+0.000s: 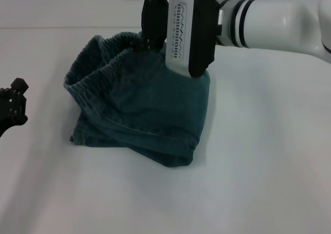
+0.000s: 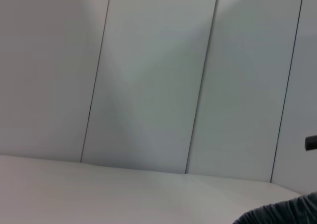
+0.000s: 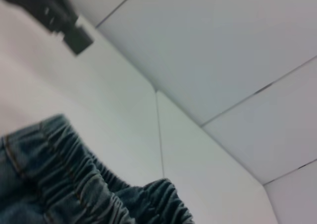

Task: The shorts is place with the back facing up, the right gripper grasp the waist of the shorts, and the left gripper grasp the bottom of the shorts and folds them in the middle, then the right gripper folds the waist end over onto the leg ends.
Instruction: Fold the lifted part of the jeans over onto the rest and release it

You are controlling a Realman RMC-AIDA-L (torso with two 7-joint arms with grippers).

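Note:
The blue denim shorts [image 1: 139,110] lie folded in a heap on the white table [image 1: 248,182]. Their ruffled elastic waist [image 1: 98,63] is raised and gapes open toward the left. My right gripper [image 1: 145,40], a black claw on the white arm, is at the heap's far top and is opening at the waistband. The right wrist view shows the puckered waist [image 3: 74,184] close up. My left gripper [image 1: 13,107] rests at the far left edge, apart from the cloth. The lower layers lie flat, and I cannot tell the leg ends apart within them.
The white arm [image 1: 274,19] reaches in from the upper right above the table. A panelled grey wall [image 2: 158,75] stands behind the table. A strip of denim [image 2: 282,214] shows at the corner of the left wrist view.

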